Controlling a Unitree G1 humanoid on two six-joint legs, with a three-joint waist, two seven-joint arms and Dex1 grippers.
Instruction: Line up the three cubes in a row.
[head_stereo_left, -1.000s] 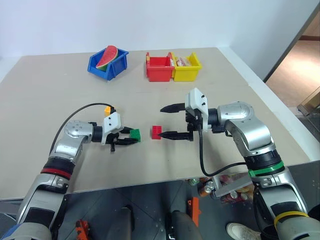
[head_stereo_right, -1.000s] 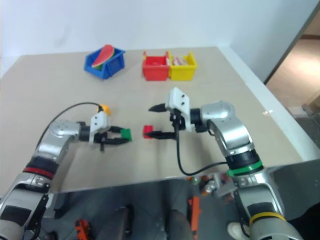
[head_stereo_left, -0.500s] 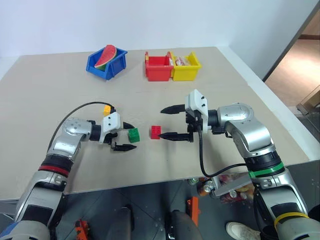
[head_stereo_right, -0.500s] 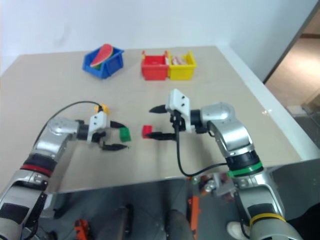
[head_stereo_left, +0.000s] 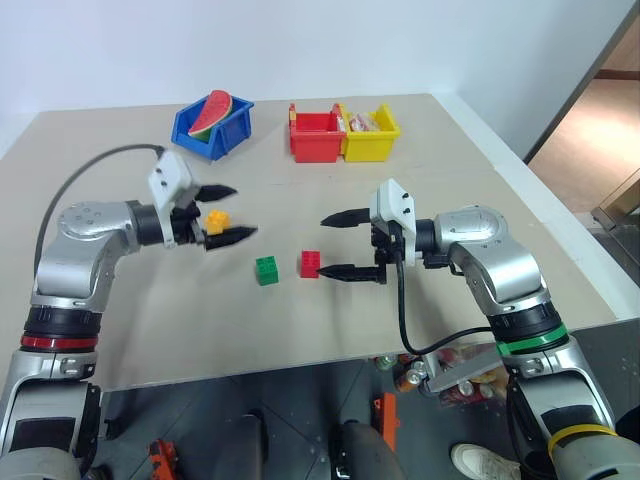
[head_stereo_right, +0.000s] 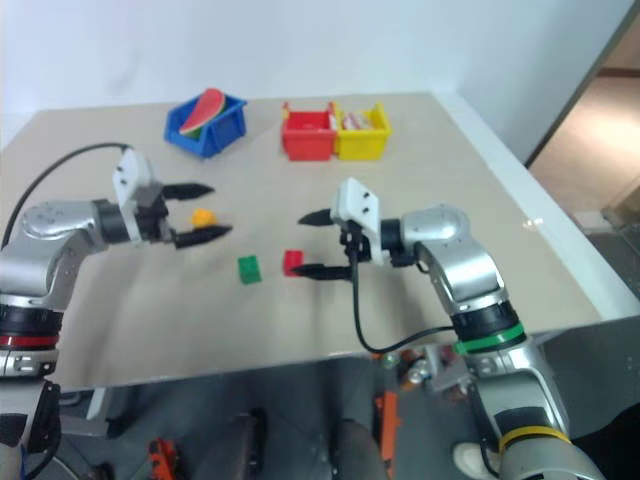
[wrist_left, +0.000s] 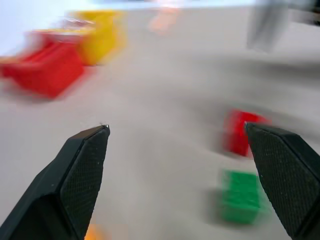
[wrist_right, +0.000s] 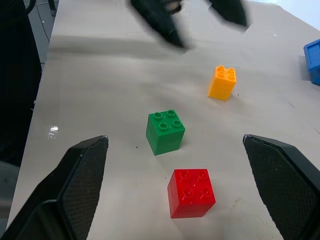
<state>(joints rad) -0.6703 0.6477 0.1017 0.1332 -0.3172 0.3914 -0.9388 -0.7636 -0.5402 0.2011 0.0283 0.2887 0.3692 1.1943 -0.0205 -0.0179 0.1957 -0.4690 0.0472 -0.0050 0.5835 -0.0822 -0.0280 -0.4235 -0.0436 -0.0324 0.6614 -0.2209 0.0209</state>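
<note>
The green cube (head_stereo_left: 266, 270) and the red cube (head_stereo_left: 311, 264) sit side by side on the bench (head_stereo_left: 120, 330), a small gap between them, near the middle. The orange-yellow cube (head_stereo_left: 215, 220) stands apart, farther and to the left of the green one, out of line with the pair.

My left end effector (head_stereo_left: 227, 213) hangs above the bench with its fingers spread wide and empty, pointing right; the orange-yellow cube lies between its two fingers as seen from my head, though I cannot tell whether the fingers are level with it or above it. My right end effector (head_stereo_left: 342, 244) points left, also wide and holding nothing, its near fingertip just beside the red cube.

There is open bench on the near side of the cubes and to the left. At the far edge stand a blue bin (head_stereo_left: 216, 128) holding a watermelon slice (head_stereo_left: 213, 113), a red bin (head_stereo_left: 318, 135) and a yellow bin (head_stereo_left: 371, 132) whose contents I cannot make out.
</note>
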